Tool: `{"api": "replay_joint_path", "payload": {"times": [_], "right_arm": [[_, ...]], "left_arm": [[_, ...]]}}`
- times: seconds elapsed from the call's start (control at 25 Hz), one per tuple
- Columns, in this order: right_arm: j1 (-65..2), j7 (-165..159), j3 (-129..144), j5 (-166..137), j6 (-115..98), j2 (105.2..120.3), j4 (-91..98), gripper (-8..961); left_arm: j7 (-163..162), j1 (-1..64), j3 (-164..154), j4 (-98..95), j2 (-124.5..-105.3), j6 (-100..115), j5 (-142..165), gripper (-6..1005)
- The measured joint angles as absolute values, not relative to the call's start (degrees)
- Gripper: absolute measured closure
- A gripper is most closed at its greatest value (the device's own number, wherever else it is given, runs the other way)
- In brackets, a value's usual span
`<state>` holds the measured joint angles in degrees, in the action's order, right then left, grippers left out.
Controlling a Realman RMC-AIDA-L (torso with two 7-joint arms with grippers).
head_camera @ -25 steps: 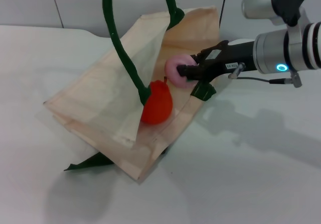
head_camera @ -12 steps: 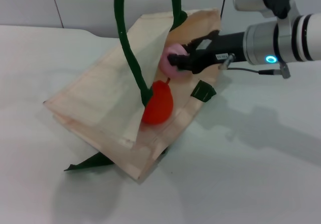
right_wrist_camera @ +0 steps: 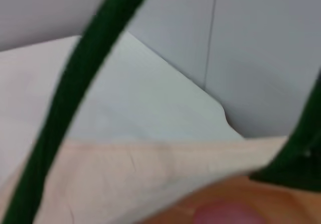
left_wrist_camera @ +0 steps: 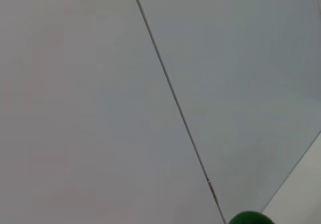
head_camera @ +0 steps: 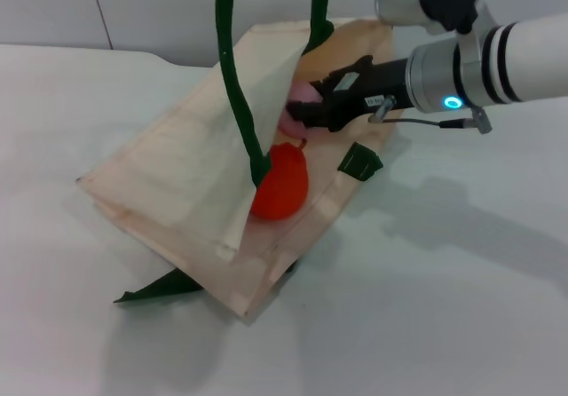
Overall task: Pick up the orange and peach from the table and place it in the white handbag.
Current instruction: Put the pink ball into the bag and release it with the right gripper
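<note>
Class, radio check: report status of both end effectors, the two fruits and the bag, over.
Right end effector shut on the peach, at the white handbag mouth. Left end effector out of view. The orange inside the mouth. Green strap held up beside the opening.

I count one orange (head_camera: 279, 185), one peach (head_camera: 296, 112), one white handbag (head_camera: 177, 183) with two green handles (head_camera: 232, 76), and one pincer (head_camera: 306, 114) in my head view.

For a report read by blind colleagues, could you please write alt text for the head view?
The right gripper, shut on the peach, reaches into the open mouth of the white handbag, which lies on a white table with one green handle lifted up out of view. The orange already rests inside the mouth.
</note>
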<state>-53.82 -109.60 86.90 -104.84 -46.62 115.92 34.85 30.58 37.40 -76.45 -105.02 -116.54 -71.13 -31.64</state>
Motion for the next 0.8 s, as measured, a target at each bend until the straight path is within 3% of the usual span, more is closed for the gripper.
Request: {"api": "replay_joint_path", "payload": {"times": [0.12,0.4,0.48,0.8], "right_arm": [[-54.13,-109.81,86.71,-104.83,-45.63,115.93,33.64,653],[-53.85,-110.15,86.26,-104.75,-45.34,115.83,33.64,466],[-53.78,-110.34,86.25,-104.79,-45.49,115.79,33.64,223],[-53.09,-112.68,86.42,-106.71,-47.32,115.12,32.76,151]], "left_arm": [[30.58,37.58,-76.67,-105.02,-116.54,-71.11,-31.64,834],[30.58,37.28,-76.72,-105.02,-116.54,-71.1,-31.54,832],[30.58,37.06,-76.69,-105.02,-116.54,-71.1,-31.41,831],[30.61,35.14,-76.08,-105.26,-116.39,-71.1,-30.97,828]]}}
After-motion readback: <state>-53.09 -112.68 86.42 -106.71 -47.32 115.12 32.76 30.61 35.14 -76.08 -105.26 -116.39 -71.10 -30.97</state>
